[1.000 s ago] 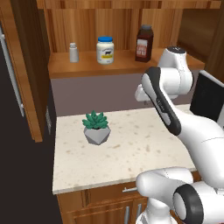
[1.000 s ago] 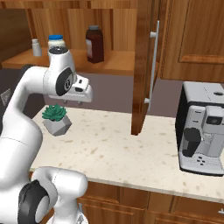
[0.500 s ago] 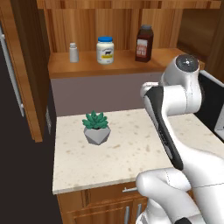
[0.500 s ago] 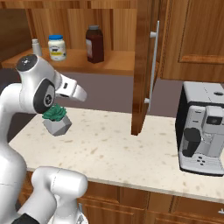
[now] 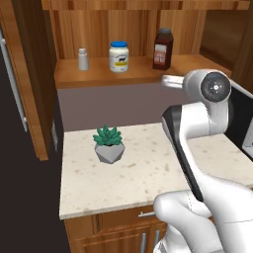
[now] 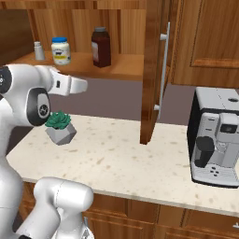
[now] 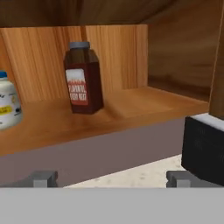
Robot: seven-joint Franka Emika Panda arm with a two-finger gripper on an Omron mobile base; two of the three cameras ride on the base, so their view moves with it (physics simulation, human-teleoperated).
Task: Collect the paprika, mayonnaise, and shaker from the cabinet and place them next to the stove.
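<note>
On the cabinet (image 5: pixel 133 74) shelf stand three items in a row: the tiny pale shaker (image 5: pixel 83 59) on the left, the blue-lidded white mayonnaise (image 5: pixel 119 56) in the middle, and the dark red-brown paprika (image 5: pixel 162 49) on the right. They also appear as the shaker (image 6: pixel 39 50), mayonnaise (image 6: pixel 61 50) and paprika (image 6: pixel 101 46). In the hand view the paprika (image 7: pixel 83 78) stands ahead, left of centre, and the mayonnaise (image 7: pixel 8 105) is cut by the left edge. My gripper (image 7: pixel 111 178) is open and holds nothing, a little below shelf level and short of the shelf. The stove is out of view.
A potted green plant (image 5: pixel 108 144) sits on the speckled counter (image 5: pixel 148 173) below the shelf. The open cabinet door (image 6: pixel 151 70) with its silver handle hangs over the counter. A coffee machine (image 6: pixel 214 140) stands at the right; a dark appliance (image 7: pixel 203 148) is close on my right.
The arm's wrist has swung sideways and the hand now lies level, just below the shelf front. The three items and the plant have stayed put.
</note>
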